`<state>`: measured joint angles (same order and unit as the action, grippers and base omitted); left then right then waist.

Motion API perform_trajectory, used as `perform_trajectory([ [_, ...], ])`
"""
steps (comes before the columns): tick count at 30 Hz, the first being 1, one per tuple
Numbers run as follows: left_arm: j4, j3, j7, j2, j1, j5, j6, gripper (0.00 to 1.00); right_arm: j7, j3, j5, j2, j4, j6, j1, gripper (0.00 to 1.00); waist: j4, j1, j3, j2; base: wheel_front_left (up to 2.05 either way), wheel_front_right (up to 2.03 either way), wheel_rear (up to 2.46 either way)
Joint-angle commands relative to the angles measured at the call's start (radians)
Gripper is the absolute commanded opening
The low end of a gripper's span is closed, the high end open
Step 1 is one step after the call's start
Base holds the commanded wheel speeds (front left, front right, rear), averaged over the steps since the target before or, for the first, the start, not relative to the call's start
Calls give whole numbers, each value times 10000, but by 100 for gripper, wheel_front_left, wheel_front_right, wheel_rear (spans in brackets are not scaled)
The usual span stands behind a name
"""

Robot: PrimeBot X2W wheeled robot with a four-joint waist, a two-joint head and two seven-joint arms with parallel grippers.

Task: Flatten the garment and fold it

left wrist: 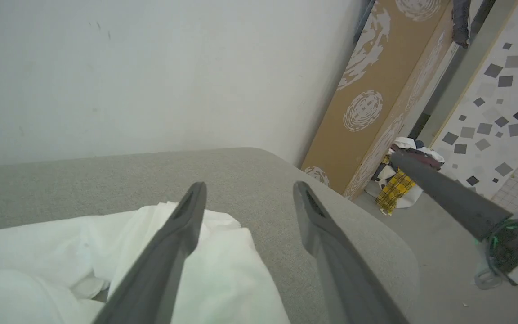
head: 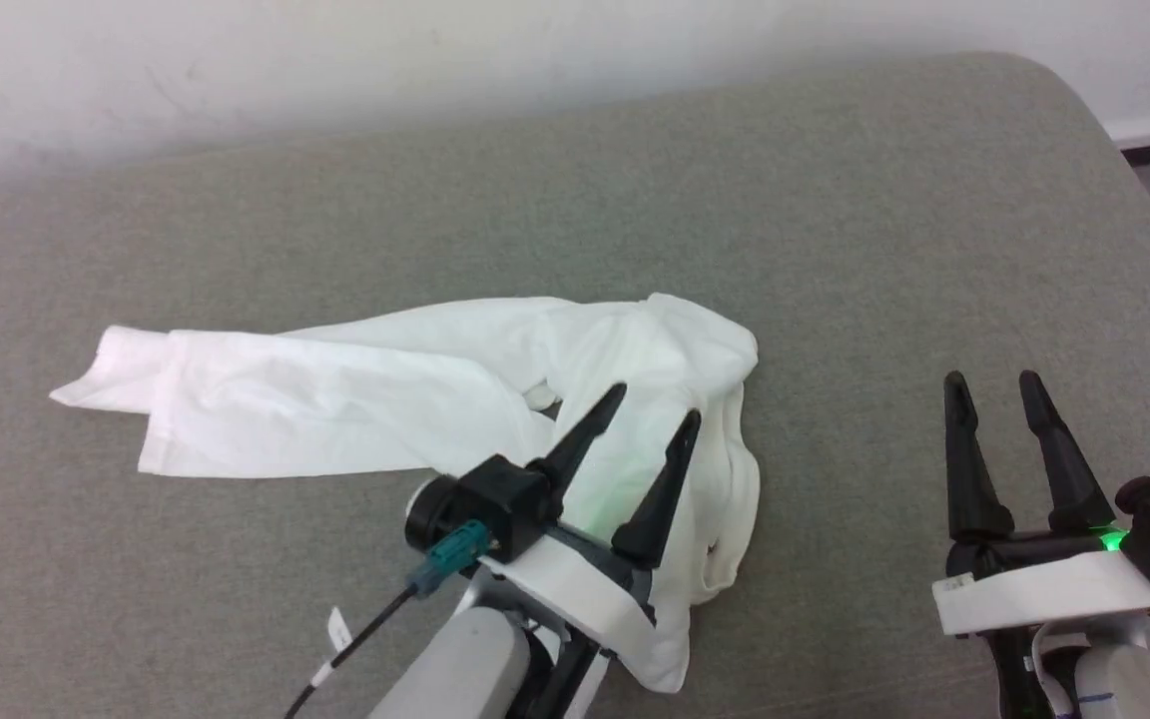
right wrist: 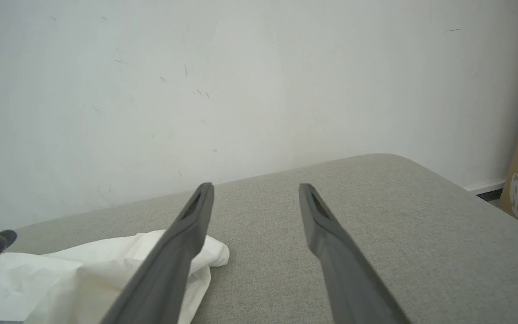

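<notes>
While the crumpled thin white garment [head: 335, 399] is lying unflattened, the left gripper [head: 657, 402] and right gripper [head: 992, 379] are hovering spread-jawed, likely needing corner grips.

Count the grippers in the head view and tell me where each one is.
2. The left gripper hangs open over the bunched right end of the garment. The right gripper stands open further right, over the bare grey surface, clear of the cloth.

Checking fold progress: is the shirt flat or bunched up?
Bunched, not flat. The shirt lies crumpled on the grey surface, one part stretched leftward, the rest heaped in folds under the open left gripper.
</notes>
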<state>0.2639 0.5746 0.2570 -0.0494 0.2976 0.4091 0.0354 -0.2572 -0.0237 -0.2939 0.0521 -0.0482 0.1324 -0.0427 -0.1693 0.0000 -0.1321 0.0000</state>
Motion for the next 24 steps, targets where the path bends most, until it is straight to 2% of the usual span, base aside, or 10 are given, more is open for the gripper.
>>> perform_trajectory([
  [1,-402,-210,47,-9,-200,-175,25,100,-45,10,103,-19,23,-17,-71,100,221,0,238,0,0,0,0],
  [4,-1423,-855,47,-9,-451,-497,-21,100,-45,22,217,-19,76,-17,33,100,370,0,450,0,0,0,0],
  [9,-2135,-2261,47,-9,-1035,-757,-241,100,-45,99,458,-19,200,-17,263,100,512,0,757,0,0,0,0],
  [15,-2168,-4054,47,-11,-1906,-1002,-356,100,-45,206,604,-19,228,-17,507,100,508,0,997,0,0,0,0],
  [24,-1946,-5939,47,-143,-3271,-1341,-92,100,9,41,810,-19,93,-17,944,100,566,0,1326,0,0,0,0],
])
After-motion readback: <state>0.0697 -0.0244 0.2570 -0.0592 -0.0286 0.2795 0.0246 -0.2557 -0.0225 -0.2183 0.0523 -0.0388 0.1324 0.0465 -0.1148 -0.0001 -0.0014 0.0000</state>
